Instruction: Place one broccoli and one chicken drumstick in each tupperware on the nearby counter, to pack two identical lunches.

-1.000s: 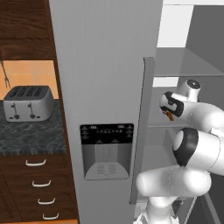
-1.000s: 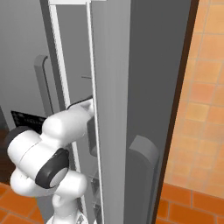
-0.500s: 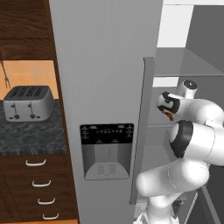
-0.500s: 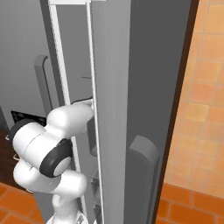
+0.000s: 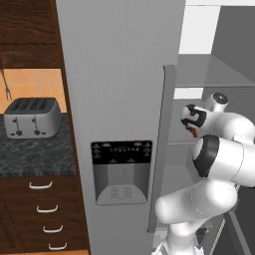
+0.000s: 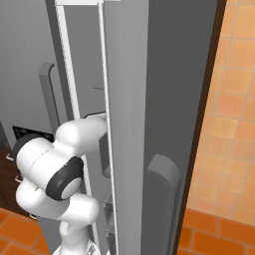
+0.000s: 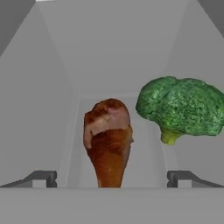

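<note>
The gripper [image 7: 111,178] is spread wide and holds nothing, its two dark fingertips [image 7: 43,178] standing far apart at either side of the hand view. Between them, just ahead, lies a drumstick [image 7: 108,145], narrow end toward the hand and rounded, paler end pointing away, resting on the pale grey fridge shelf [image 7: 144,164]. Beside it to the right in that view, a little farther in, sits a broccoli [image 7: 181,106] with its yellow-green stem down; the two are near each other but apart. Behind both rises the plain grey back wall of the fridge [image 7: 113,48]. From the left base view the arm [image 5: 219,164] reaches past the edge of the fridge door [image 5: 119,79], which carries a dark dispenser panel [image 5: 121,152], into the open compartment. Farther left a silver toaster [image 5: 32,117] stands on the dark speckled counter [image 5: 35,157], over brown drawers [image 5: 42,209] with curved handles.
</note>
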